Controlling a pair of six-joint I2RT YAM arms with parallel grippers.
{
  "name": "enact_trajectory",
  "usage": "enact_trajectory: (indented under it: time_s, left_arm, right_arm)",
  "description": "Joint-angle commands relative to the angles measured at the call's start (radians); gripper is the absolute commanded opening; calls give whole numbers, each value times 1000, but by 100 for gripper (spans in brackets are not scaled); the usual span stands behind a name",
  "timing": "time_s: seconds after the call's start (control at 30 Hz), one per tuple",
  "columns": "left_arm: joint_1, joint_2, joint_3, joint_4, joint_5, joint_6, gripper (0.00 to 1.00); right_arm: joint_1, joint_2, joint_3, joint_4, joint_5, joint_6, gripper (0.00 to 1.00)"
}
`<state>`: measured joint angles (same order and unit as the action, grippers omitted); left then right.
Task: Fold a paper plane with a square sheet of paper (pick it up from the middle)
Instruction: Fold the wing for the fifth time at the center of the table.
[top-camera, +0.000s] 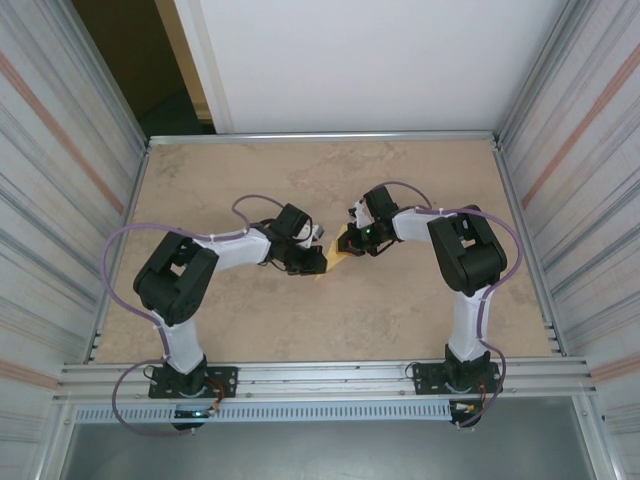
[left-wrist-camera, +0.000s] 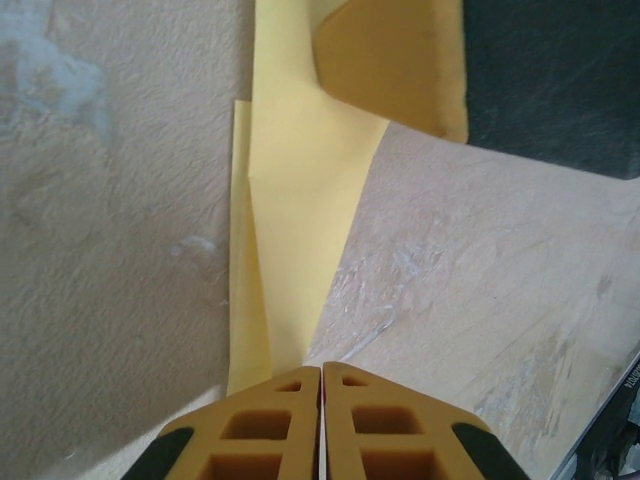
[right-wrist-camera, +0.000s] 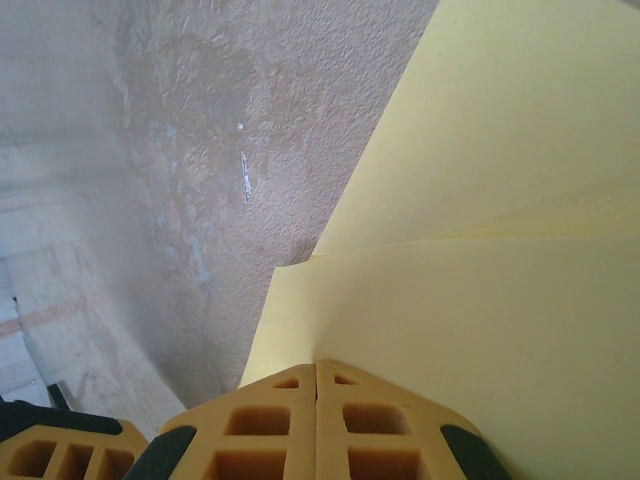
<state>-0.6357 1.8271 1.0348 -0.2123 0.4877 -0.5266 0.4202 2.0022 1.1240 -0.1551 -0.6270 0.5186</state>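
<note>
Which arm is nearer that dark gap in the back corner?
Left. The left arm is on the same side as the gap; the right arm is opposite.

The beige tabletop (top-camera: 330, 320) is flanked by ribbed metal walls (top-camera: 50, 180) at 9 and 3 o'clock, a white panel (top-camera: 370, 60) at 12.

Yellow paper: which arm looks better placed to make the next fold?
Probably right. The right gripper pinches the yellow paper at its wide end, which bows off the table; the left gripper just moves over the narrow tip.
</note>
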Motion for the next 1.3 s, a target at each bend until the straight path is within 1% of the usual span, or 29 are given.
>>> enact_trajectory:
  time_s: [0.0,0.37,0.53,0.73,0.87,1.0,1.27]
  left_arm:
    - [12,16,-22,1,-9,9,9]
    - [25,26,-39,24,-5,-4,8]
    - [14,-16,-41,35,-10,-1,9]
    - [-13,-103,-75,36,-114,6,15]
    - [-20,-114,-83,69,-80,11,16]
    - [-54,-103,-48,71,-73,17,15]
    - [-56,-10,6,54,-94,9,11]
  right_arm:
    - [-8,93,-36,-98,199,-19,4]
    - [-5,94,-39,-101,203,-21,5]
    - [-6,92,-39,-101,205,-20,5]
    - [-7,92,-37,-101,206,-17,5]
    - [-5,92,-38,-102,206,-18,5]
    - [-4,92,-40,-103,210,-17,5]
    - [-2,96,-40,-103,213,-15,5]
